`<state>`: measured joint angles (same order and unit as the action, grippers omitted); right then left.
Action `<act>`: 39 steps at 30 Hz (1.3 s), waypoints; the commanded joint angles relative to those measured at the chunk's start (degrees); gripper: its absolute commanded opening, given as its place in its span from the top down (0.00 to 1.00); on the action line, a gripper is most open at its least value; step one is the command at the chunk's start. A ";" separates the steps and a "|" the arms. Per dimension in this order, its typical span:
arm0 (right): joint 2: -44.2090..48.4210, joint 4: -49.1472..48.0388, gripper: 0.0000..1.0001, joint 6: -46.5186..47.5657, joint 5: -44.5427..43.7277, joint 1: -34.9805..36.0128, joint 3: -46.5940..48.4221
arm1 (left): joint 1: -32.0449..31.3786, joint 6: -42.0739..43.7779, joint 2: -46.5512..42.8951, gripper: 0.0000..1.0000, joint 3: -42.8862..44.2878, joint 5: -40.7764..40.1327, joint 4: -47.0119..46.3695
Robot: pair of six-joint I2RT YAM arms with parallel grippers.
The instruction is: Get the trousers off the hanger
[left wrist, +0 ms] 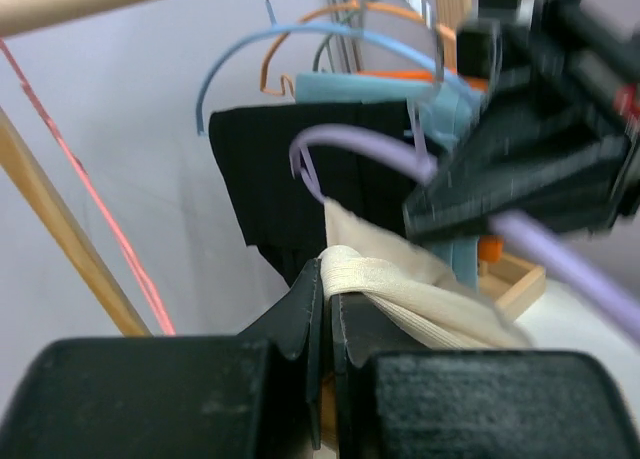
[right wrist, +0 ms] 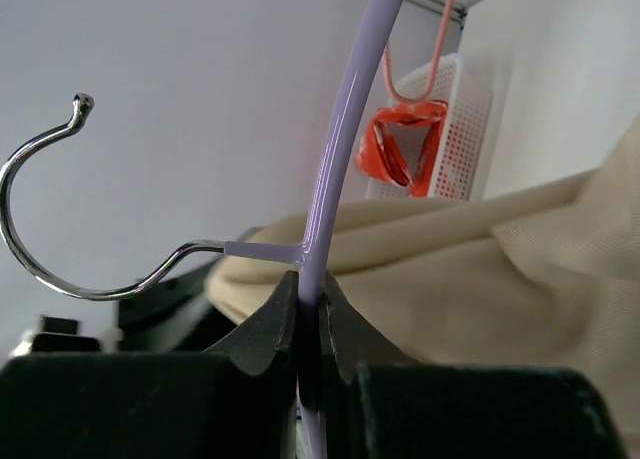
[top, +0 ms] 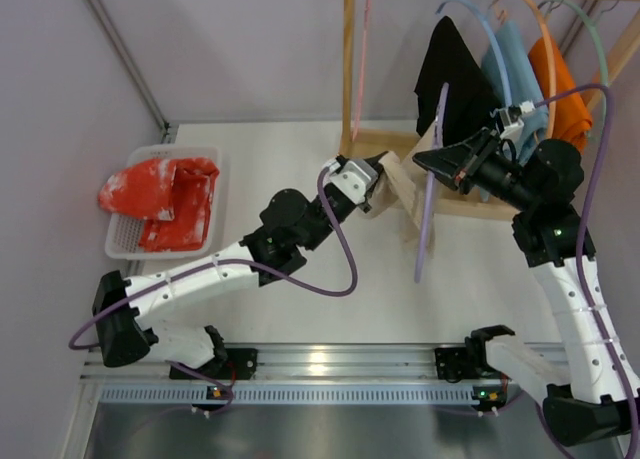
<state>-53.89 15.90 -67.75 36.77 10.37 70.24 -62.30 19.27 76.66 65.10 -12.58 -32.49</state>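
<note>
The left arm reaches from its base at the near left diagonally toward the far right, its elbow bent at mid-reach and its wrist pointing right. The left end effector (top: 388, 179) has its jaws pressed together on a fold of the trousers (top: 405, 207). The right arm rises from the near right, folds at its upper joint, and turns its wrist to the left. The right end effector (top: 421, 160) is clamped tight on the rod of the hanger (top: 430, 204).
</note>
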 commanded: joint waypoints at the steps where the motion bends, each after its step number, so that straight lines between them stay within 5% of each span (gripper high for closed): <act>1: 2.65 -5.62 1.00 4.64 0.84 -0.09 -2.99 | -0.01 -3.36 -3.18 1.00 8.53 -2.45 3.74; 12: 3.44 -4.91 1.00 8.59 0.93 0.18 -14.16 | -0.01 -4.68 -0.29 1.00 29.81 -2.62 11.56; 27: 3.88 -3.25 1.00 13.25 0.67 0.18 -20.49 | 1.21 5.25 2.79 1.00 52.57 -6.58 13.68; 39: 3.88 -1.57 1.00 15.63 0.49 0.18 -20.14 | 22.21 8.49 -3.62 1.00 49.79 -10.62 11.67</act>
<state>-51.03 16.40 -53.91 37.34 10.37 48.73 -44.16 24.60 76.79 116.27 -21.30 -14.72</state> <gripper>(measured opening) 0.056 0.045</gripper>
